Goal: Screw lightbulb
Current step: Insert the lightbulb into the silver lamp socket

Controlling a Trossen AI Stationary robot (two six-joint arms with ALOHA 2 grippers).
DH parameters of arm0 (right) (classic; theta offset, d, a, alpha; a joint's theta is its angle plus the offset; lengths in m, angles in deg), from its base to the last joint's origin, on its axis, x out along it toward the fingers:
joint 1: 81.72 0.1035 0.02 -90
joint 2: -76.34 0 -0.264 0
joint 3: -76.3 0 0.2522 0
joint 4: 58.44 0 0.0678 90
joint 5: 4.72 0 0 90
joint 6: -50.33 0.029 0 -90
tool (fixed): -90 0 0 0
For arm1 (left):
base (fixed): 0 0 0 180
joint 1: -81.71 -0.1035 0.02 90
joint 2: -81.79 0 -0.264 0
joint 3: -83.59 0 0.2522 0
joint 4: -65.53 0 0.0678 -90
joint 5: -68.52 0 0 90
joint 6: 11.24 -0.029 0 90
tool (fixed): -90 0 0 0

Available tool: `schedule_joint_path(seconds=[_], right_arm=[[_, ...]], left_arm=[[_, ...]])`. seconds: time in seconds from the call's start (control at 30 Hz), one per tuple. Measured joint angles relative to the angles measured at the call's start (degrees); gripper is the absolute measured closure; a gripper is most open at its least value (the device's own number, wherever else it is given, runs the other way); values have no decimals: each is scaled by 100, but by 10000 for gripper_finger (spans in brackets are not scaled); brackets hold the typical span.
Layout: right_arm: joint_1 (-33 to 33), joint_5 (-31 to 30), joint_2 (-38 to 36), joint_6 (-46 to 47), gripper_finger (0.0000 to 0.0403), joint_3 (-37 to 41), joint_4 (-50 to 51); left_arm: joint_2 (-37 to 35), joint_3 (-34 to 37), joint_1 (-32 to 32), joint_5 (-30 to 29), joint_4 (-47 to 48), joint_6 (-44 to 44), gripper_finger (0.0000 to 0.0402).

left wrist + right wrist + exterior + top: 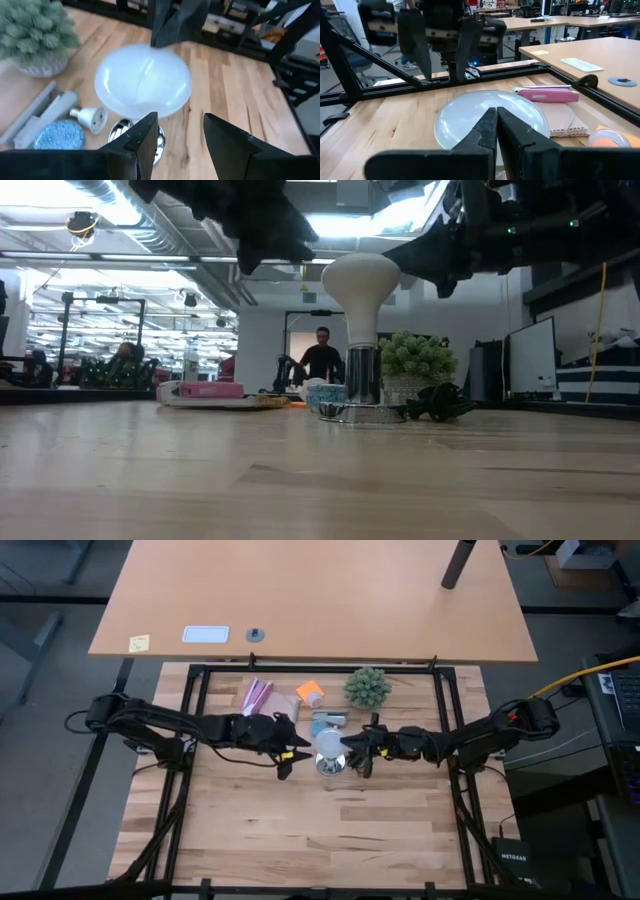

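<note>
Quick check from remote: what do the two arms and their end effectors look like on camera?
Both arms are dark, jointed and slim, with black cables running along them. The left end effector has two flat, angular black fingers and a small yellow mark. The right end effector has matching black fingers; its arm shows a red spot near the elbow.

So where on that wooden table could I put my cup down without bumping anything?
The near half of the table, below both arms, is bare. The strips beside the side rails hold arm mounts and cables. It is crowded at the far middle: lightbulb on its silver socket base, both grippers beside it, then the spiky plant, pink packet and orange item.
</note>
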Motion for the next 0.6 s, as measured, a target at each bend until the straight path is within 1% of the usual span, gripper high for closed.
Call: schedule_joint_path(seconds=[0.2,0.33,0.6], right_arm=[[9,6,2,8,386,2,0],[9,7,4,9,386,4,-17],[9,11,4,9,386,7,-18]], left_arm=[[389,1,-7,-7,-12,178,251],[605,1,-72,-220,-69,277,251],[692,1,-215,-343,-207,250,251]])
